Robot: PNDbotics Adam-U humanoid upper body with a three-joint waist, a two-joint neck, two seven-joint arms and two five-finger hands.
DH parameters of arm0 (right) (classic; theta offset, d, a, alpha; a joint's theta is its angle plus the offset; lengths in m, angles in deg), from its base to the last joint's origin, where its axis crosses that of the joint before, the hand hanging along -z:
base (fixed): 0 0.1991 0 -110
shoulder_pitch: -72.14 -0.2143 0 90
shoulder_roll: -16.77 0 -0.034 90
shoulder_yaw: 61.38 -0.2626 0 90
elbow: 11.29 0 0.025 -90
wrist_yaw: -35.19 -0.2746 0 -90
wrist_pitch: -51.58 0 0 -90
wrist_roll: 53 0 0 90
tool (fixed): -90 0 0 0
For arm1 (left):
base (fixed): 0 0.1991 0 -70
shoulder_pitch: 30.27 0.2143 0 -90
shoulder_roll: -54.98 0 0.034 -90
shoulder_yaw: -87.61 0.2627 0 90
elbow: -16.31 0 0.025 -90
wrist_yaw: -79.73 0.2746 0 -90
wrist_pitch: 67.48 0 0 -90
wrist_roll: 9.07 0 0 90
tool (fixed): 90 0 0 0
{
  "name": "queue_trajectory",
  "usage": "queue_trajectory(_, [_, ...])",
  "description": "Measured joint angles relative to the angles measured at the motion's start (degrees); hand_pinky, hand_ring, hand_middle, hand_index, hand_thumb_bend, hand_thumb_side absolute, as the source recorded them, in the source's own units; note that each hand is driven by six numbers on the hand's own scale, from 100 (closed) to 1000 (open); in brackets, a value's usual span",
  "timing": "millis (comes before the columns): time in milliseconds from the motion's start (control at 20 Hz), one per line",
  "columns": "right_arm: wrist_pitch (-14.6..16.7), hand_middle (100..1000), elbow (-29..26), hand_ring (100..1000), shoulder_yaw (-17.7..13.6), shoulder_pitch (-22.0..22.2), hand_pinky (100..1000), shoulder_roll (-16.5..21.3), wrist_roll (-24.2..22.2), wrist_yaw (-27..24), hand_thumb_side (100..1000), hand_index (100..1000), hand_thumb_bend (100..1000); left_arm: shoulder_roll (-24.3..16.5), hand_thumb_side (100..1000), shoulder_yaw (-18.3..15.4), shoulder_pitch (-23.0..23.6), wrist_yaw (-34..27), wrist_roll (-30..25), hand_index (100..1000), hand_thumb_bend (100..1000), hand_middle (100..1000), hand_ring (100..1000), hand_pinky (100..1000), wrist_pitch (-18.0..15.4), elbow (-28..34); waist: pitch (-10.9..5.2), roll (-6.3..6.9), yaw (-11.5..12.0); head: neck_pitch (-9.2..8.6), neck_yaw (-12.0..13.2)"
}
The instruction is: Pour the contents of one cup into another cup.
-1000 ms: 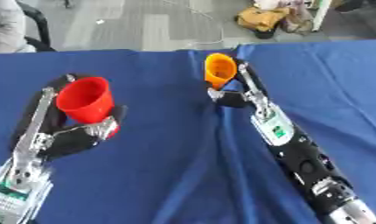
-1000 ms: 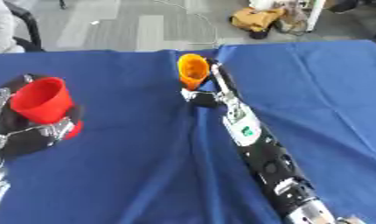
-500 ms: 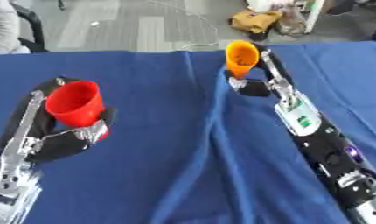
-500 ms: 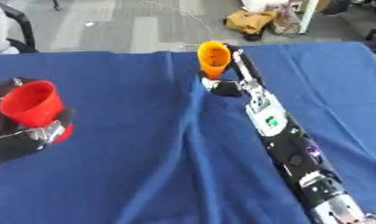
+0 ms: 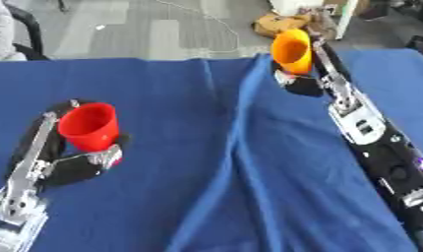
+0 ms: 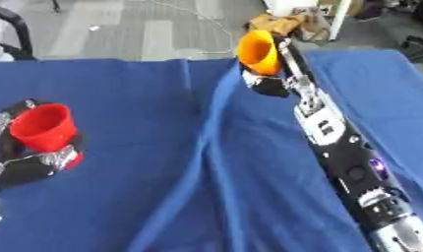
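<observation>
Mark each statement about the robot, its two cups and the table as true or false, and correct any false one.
1. The left hand holds a red cup. True.
2. The right hand holds a green cup. False: its cup is the orange cup.
3. The two cups touch. False: they are far apart, one on each side.
4. A blue cloth covers the table. True.
5. The red cup lies on its side. False: it is roughly upright, mouth up.
</observation>
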Motion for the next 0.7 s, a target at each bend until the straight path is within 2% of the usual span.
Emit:
queue_trajectory(400, [-0.3, 316, -5.7, 663, 1.7, -0.2, 512, 1.5, -2.1, -1.2, 100, 325, 100, 0.0, 100, 1.2, -1.5, 2.9, -1.9, 614, 406, 403, 407, 369, -1.3, -3.8, -0.19, -0.87, -1.2, -0.05, 0.2])
queue_trajectory(700, [0.0, 320, -9.8, 666, 3.8, -1.9, 529, 2.1, -6.0, -0.6, 100, 331, 100, 0.5, 100, 2.6, -2.9, 5.8, -3.6, 612, 408, 402, 409, 370, -2.5, -5.9, -0.30, -1.23, -1.5, -0.08, 0.4])
